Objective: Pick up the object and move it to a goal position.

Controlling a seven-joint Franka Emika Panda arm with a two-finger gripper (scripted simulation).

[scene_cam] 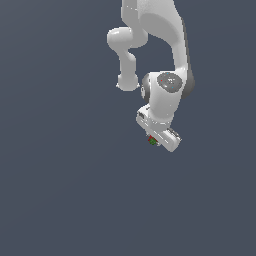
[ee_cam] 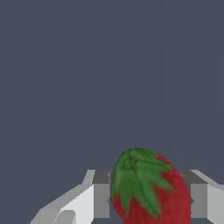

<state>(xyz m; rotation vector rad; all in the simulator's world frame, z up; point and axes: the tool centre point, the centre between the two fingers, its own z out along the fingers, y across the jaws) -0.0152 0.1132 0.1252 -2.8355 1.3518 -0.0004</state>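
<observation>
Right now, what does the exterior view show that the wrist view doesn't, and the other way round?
Only the exterior view shows the white arm reaching down from the frame's top, with its joints and wrist; the object there is a red-green speck. Only the wrist view shows detail: the object is strawberry-like, red with a green leafy cap, sitting between the two grey finger pads. Both show the gripper with the object at its tip, against a plain dark grey background with no other things.

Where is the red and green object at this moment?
The object sits between the fingers of the gripper, just right of centre in the exterior view, under the white arm.
</observation>
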